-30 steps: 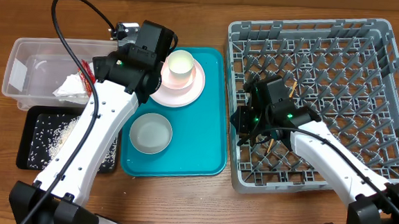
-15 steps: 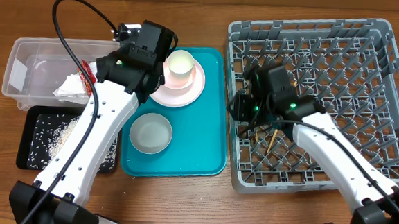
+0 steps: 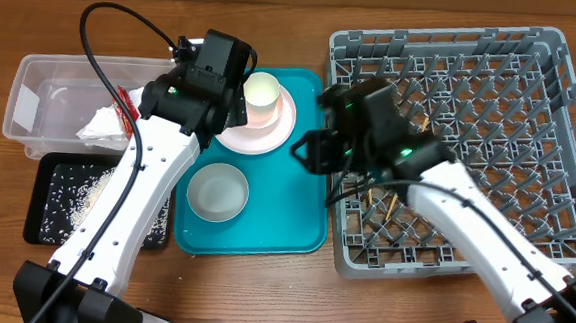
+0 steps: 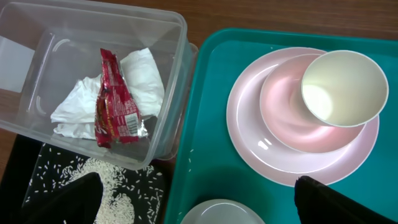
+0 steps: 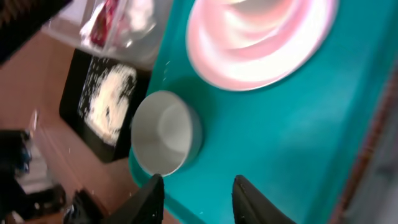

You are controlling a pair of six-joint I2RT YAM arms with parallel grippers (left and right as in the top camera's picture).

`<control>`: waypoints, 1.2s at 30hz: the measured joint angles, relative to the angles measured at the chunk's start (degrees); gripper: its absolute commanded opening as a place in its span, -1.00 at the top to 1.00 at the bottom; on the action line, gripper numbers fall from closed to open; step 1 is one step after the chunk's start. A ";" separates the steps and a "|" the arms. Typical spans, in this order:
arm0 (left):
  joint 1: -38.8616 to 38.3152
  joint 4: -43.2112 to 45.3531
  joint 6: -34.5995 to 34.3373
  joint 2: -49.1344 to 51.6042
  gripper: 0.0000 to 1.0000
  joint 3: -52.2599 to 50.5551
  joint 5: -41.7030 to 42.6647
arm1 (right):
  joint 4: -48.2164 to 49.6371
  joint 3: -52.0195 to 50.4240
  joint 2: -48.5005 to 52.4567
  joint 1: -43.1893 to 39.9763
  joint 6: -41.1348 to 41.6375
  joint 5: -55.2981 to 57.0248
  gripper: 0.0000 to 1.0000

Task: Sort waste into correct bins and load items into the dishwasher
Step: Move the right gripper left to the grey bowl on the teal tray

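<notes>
Grey dish rack (image 3: 491, 114) at 3 o'clock holds only the chopsticks (image 3: 395, 204), near its 7 o'clock corner. Teal tray (image 3: 294, 232) at centre carries what's left to load: pink plate (image 3: 275, 131), bowl (image 3: 216, 192), and cream cup (image 3: 262, 92) on the plate. Clear tub (image 3: 33, 71) at 10 has the napkin (image 4: 74, 112) and red wrapper (image 4: 115, 102), and the black tray (image 3: 35, 196) at 8 has the rice (image 3: 86, 194), so I judge the waste sorted. Left gripper (image 4: 199, 205) is spread wide and empty. Right gripper (image 5: 199, 202) is parted and empty over the teal tray. My right arm hides part of the rack, and the chopstick count is unclear.
</notes>
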 measured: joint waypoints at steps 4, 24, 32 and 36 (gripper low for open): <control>-0.02 1.86 0.00 0.00 -1.00 0.00 0.61 | 0.07 0.00 0.00 6.08 0.00 3.32 0.23; 15.34 1.62 -3.54 0.00 -0.99 0.00 -7.08 | 14.99 -2.08 1.77 22.23 -0.02 12.46 0.07; 26.03 -2.95 -4.44 0.00 -1.00 0.00 -0.17 | 23.32 -2.27 10.54 28.57 -5.07 14.95 -0.03; 26.75 -2.93 -4.48 0.00 -1.00 0.00 2.54 | 23.58 -2.62 12.48 30.93 -9.03 17.59 -0.03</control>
